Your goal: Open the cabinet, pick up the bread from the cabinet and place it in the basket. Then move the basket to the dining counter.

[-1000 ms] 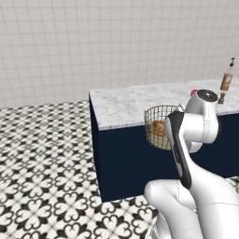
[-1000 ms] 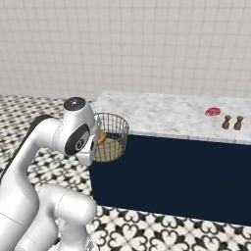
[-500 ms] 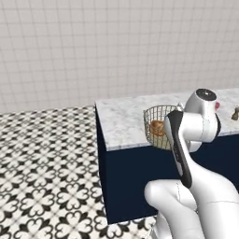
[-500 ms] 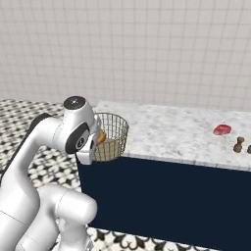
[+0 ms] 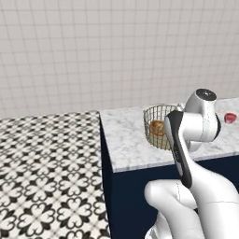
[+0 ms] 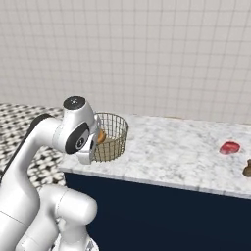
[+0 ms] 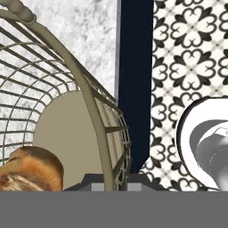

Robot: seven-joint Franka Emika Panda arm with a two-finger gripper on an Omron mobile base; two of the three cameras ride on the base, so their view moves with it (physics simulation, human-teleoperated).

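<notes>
**Basket over the dining counter, clamped by its rim**

The gripper [image 7: 109, 180] is clamped on the basket [image 5: 161, 126] at its rim; in the hand view the rim wire runs straight down between the two fingertips. The bread [image 7: 27, 168] lies inside on the basket floor, away from the gripped wall. In both base views the basket sits over the dining counter [image 6: 171, 157], near its floor-side end and towards the front edge. Whether its bottom touches the marble or hangs just above it cannot be told from these views.

Risks from here, as a judgement: the grip is on one thin wire at one side, so the basket could swing or tip about that point, and the bread could roll to the low side. If the jaws let go while the basket is tilted or above the slab, it may rock or topple. It also stands close to the counter's front edge and end corner, so a release with any sideways drift could leave part of its base over the edge.

Compared with a second ago, the whole scene has shifted in both base views: the counter sits further right in the left view and its end corner is closer. That is the base driving. The basket has stayed in the same place next to the arm's wrist, held throughout.

A small red thing [image 6: 229, 147] lies well apart, further along the counter.
</notes>
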